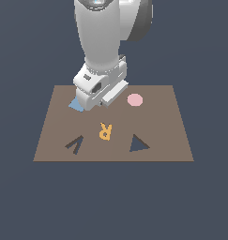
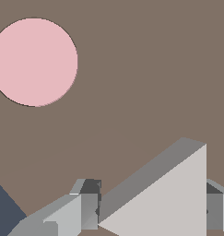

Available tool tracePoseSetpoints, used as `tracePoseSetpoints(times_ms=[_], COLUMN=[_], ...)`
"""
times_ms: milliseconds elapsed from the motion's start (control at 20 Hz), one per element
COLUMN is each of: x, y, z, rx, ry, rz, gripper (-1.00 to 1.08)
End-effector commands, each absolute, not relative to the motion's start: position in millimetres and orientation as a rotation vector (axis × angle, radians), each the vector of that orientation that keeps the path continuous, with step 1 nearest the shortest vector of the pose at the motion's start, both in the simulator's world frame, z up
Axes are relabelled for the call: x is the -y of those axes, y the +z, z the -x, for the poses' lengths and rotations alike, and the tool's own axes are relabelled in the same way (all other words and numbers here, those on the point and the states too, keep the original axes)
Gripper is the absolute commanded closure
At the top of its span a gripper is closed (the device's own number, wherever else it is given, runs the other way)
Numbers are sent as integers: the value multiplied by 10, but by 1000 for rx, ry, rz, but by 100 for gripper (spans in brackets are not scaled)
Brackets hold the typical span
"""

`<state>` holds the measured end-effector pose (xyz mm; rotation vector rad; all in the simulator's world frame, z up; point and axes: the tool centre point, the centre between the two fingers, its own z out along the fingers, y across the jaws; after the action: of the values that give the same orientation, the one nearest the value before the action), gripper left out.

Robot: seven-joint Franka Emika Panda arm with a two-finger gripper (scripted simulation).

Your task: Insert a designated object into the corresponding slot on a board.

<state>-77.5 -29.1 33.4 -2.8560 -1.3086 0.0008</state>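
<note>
The light-grey triangle (image 2: 171, 198) sits between my gripper's (image 2: 152, 216) two fingers (image 2: 88, 207). Both fingers touch its edges, so the gripper is shut on it. In the exterior view the hand (image 1: 97, 91) is low over the far left part of the brown board (image 1: 162, 122) and hides the triangle. The navy triangle slot (image 1: 138, 144) lies at the board's near edge, toward the exterior view's right, well away from the hand.
A pink disc (image 1: 134, 99) (image 2: 35, 62) lies just beside the hand. A blue square (image 1: 76, 105) peeks out from under it. An orange R (image 1: 105, 131) and a dark V cut-out (image 1: 74, 144) lie nearer the front edge. A dark navy patch (image 2: 2, 212) shows beside one finger.
</note>
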Motion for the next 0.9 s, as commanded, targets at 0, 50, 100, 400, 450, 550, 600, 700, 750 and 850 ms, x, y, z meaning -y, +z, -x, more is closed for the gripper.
tracePoseSetpoints(times_ms=[0, 50, 100, 400, 450, 550, 600, 700, 750, 850], x=[286, 282, 278, 224, 209, 170, 146, 87, 52, -31], y=[338, 339, 340, 351, 353, 358, 360, 366, 369, 375], z=[725, 698, 666, 407, 352, 235, 172, 39, -30, -175], rx=[1338, 1356, 1375, 1534, 1567, 1639, 1678, 1760, 1803, 1894], ry=[0, 0, 0, -1, -1, -2, -2, -2, -2, -3], rz=[2843, 2835, 2825, 2743, 2724, 2682, 2658, 2605, 2575, 2510], gripper=[108, 108, 108, 108, 108, 108, 108, 108, 108, 108])
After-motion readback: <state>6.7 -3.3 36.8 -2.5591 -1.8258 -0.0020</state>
